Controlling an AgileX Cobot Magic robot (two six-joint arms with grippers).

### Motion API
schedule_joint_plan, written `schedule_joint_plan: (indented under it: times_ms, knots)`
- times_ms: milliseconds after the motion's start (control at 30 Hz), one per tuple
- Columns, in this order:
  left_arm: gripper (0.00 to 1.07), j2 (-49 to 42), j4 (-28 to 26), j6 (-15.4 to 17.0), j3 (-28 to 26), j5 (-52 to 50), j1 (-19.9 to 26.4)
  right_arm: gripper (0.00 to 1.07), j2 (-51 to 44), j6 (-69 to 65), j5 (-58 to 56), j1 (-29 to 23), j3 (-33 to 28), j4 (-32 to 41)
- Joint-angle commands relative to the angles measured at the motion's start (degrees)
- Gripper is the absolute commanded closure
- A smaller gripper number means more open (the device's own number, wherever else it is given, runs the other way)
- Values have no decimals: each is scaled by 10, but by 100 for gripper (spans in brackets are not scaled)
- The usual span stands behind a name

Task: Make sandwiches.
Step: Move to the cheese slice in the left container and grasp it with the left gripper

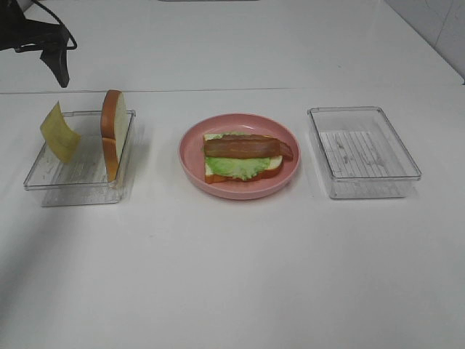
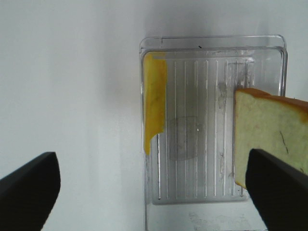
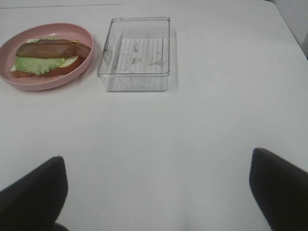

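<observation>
Sitting on pink plate (image 1: pixel 240 193): white bread slice (image 1: pixel 271 168) w/ green lettuce (image 1: pixel 236 168), reddish-brown bacon (image 1: pixel 243 146) on top. Both spread wide, empty: left hand (image 2: pixel 153 168), right hand (image 3: pixel 158 159).

Left tray (image 1: pixel 78 193) holding bread (image 1: pixel 111 142) and cheese (image 1: pixel 59 132), sandwich (image 1: pixel 243 154) on central plate (image 1: pixel 240 193), right tray (image 1: pixel 367 187)

A pink plate (image 3: pixel 48 84) sits on the white table (image 3: pixel 202 125) and holds a bread slice (image 3: pixel 68 64). A green lettuce leaf (image 3: pixel 34 64) lies on the bread, with bacon strips (image 3: pixel 48 48) on top. A clear plastic tray (image 3: pixel 134 81) stands just beside the plate. The right gripper (image 3: pixel 158 156) hovers well apart from both, its dark fingers (image 3: pixel 33 197) spread wide.
</observation>
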State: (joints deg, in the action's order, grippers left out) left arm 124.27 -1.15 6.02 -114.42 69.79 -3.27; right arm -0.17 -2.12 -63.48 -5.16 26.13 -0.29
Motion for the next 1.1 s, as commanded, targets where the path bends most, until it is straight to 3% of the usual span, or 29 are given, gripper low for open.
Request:
schedule_joint_plan:
  times_ms: [33, 333, 800, 1100]
  knots:
    - [6, 11, -4, -4, 3, 45, 0, 11, -15, 5, 5, 1, -2, -5]
    - [6, 62, 3, -6, -1, 13, 0, 11, -15, 5, 5, 1, -2, -5]
    - [6, 148, 1, -6, -96, 19, 0, 11, -15, 5, 5, 1, -2, -5]
    - [9, 156, 1, -8, -98, 20, 0, 11, -15, 5, 5, 1, -2, -5]
